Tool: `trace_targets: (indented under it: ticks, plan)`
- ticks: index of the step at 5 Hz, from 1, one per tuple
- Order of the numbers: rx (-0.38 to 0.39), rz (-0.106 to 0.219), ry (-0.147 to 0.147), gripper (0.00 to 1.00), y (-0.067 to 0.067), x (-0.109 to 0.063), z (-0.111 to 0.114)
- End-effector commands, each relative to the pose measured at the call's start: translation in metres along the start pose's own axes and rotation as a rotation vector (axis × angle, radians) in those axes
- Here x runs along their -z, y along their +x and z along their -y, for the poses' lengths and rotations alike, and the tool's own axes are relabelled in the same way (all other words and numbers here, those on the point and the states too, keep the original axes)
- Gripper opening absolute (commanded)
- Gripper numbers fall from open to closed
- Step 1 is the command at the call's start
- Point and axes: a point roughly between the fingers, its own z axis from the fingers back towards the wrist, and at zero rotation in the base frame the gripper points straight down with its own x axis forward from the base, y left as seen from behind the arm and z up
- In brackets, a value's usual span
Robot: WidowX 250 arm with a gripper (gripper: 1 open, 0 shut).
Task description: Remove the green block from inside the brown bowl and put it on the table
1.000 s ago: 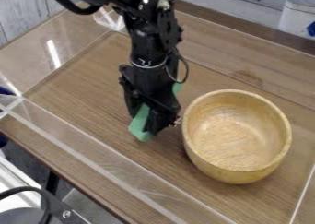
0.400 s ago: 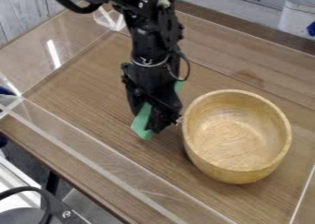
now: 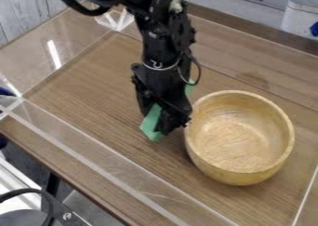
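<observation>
Camera view: hand (image 3: 159, 118) pointing down just left of the empty brown bowl (image 3: 239, 137), clamped on the green block (image 3: 152, 125), its low end at the tabletop (image 3: 87, 90). Seat it flat, then open and lift straight. Contact point and fingertips hard to make out.

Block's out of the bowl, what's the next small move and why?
Probably open the tool and lift straight up. The green block sits between its fingers with its lower end at the table, left of the brown bowl, which looks empty. Whether the block is fully resting is hard to tell.
</observation>
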Motion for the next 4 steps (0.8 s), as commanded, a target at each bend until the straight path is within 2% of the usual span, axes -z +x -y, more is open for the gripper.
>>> trace_targets:
  ticks: [1, 3, 4]
  plan:
    - [-0.003, 0.044, -0.003, 0.00, 0.0088, -0.0079, -0.0061]
    - [-0.027, 0.050, -0.055, 0.00, 0.0071, -0.0067, -0.0103]
    - [-0.038, 0.054, -0.082, 1.00, 0.0061, -0.0097, -0.0122]
